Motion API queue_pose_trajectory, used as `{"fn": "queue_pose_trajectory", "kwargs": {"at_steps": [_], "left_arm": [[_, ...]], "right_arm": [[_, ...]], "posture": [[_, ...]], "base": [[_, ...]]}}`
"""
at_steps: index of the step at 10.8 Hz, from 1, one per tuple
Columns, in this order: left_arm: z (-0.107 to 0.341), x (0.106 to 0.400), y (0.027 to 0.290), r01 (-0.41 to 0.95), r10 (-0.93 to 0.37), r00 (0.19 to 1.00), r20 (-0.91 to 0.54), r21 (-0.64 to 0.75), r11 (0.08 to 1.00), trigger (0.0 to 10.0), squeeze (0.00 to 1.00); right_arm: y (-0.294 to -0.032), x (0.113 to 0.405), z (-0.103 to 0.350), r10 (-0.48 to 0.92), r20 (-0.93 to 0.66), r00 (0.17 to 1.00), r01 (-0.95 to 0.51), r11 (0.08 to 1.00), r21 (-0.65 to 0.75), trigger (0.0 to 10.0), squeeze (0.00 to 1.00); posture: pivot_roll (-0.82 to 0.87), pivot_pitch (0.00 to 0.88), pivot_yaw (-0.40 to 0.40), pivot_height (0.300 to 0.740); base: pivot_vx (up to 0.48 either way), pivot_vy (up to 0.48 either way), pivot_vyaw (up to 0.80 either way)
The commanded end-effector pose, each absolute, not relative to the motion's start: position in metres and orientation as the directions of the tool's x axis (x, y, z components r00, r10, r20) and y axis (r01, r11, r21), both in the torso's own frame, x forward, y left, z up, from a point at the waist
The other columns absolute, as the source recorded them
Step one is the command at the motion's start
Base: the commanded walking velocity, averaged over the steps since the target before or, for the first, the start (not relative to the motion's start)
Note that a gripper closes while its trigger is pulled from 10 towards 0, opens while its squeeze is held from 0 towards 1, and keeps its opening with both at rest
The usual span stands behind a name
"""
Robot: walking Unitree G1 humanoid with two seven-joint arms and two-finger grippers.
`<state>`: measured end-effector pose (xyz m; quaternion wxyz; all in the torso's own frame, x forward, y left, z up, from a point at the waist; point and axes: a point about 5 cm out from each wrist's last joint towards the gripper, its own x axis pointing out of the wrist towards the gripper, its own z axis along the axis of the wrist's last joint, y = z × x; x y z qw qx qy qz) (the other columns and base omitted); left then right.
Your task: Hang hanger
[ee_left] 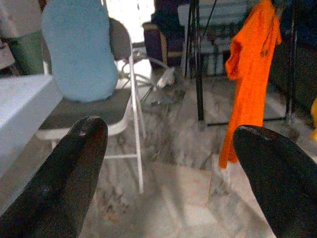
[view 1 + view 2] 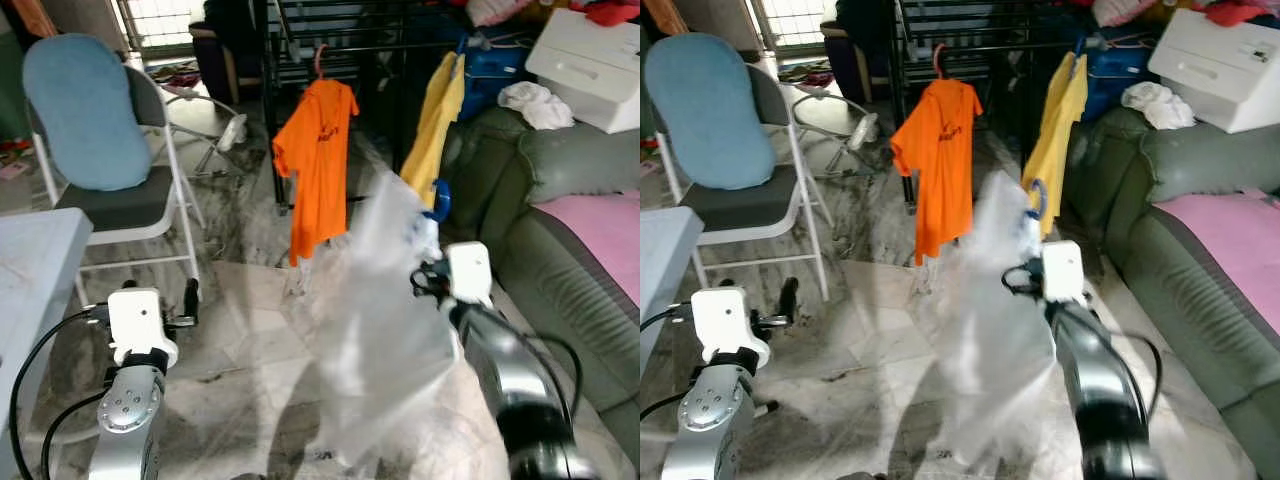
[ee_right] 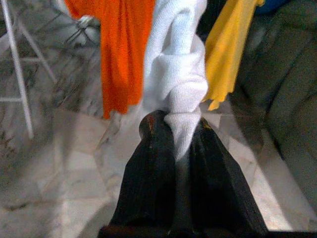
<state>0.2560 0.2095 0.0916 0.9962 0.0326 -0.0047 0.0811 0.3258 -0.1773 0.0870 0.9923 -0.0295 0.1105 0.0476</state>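
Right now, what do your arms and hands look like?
Both arms are shiny silver metal with round screw holes, each topped by a white boxy block at the wrist. Black cables loop along them. My left hand has two long, rounded black fingers. My right hand has the same black fingers, ribbed on the outside.

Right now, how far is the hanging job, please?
Done: an orange shirt and a yellow shirt already hang on the black rack. In hand: the right gripper is shut on a white garment, blurred in the head views, in front of the rack. Left: hanging it up. The left gripper is open.
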Motion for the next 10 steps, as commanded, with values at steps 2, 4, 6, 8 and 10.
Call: {"fn": "queue_pose_trajectory", "kwargs": {"at_steps": [2, 4, 6, 8, 10], "left_arm": [[0.098, 0.253, 0.199, -0.143, 0.141, 0.989, 0.04, 0.04, 0.989, 10.0, 0.0], [0.09, 0.258, 0.192, -0.142, 0.142, 0.99, 0.02, 0.01, 0.99, 10.0, 0.0], [0.091, 0.263, 0.19, -0.123, 0.122, 0.992, 0.023, 0.031, 0.992, 10.0, 0.0], [0.095, 0.269, 0.196, -0.124, 0.123, 0.992, 0.037, 0.044, 0.991, 10.0, 0.0], [0.092, 0.27, 0.196, -0.145, 0.144, 0.989, 0.031, 0.021, 0.989, 10.0, 0.0]], "right_arm": [[-0.181, 0.324, 0.106, 0.036, -0.124, 0.992, -0.043, 0.997, -0.057, 10.0, 0.0], [-0.179, 0.327, 0.101, 0.01, -0.129, 0.992, -0.018, 0.998, -0.062, 10.0, 0.0], [-0.175, 0.331, 0.096, -0.017, -0.163, 0.986, 0.008, 0.998, -0.056, 10.0, 0.0], [-0.174, 0.336, 0.092, -0.045, -0.191, 0.981, 0.035, 0.998, -0.056, 10.0, 0.0], [-0.174, 0.338, 0.091, -0.047, -0.185, 0.982, 0.033, 0.996, -0.077, 10.0, 0.0]], "posture": [[-0.04, 0.0, -0.015, 0.74], [-0.04, 0.0, -0.016, 0.74], [-0.03, 0.0, -0.01, 0.74], [-0.01, 0.0, -0.001, 0.74], [-0.01, 0.0, 0.004, 0.74]], "base": [[0.0, 0.0, 0.0], [0.279, 0.0, 0.0], [0.321, 0.0, 0.0], [0.341, 0.0, 0.0], [0.352, 0.0, 0.0]]}}
